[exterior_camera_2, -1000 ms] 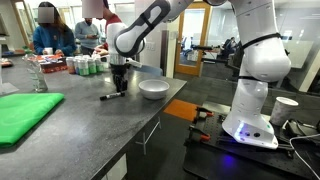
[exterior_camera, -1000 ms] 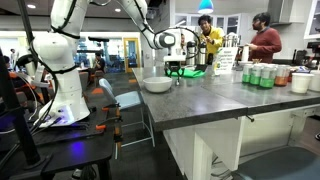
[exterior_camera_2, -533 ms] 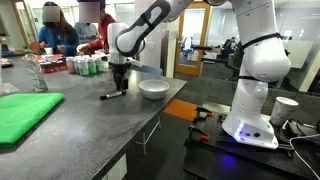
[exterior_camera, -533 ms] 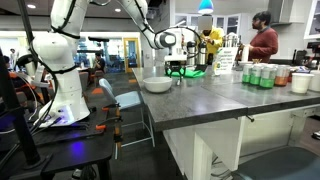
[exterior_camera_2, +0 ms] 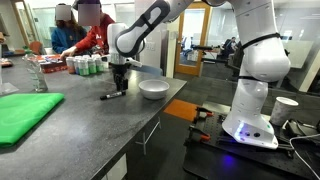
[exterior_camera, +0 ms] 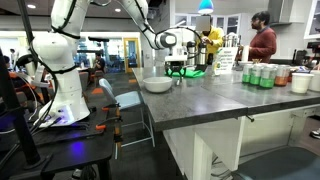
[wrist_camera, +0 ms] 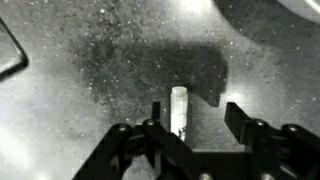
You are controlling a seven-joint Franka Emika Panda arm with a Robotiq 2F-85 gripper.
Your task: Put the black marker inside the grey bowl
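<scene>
Step in hand: grasp approach. End effector (exterior_camera_2: 118,86) is positioned low over table (exterior_camera_2: 90,125), jaws spread wide, nothing gripped. Black marker (wrist_camera: 179,108) lies flat on table betw. the fingers, nearer one side. Grey bowl (exterior_camera_2: 153,89) sits nearby, apart from marker. Next, est.: centring, closing on marker, lift, transfer over bowl.

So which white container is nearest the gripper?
The wide shallow grey bowl, on the counter beside the gripper; the small cup stands off by the robot's base.
</scene>
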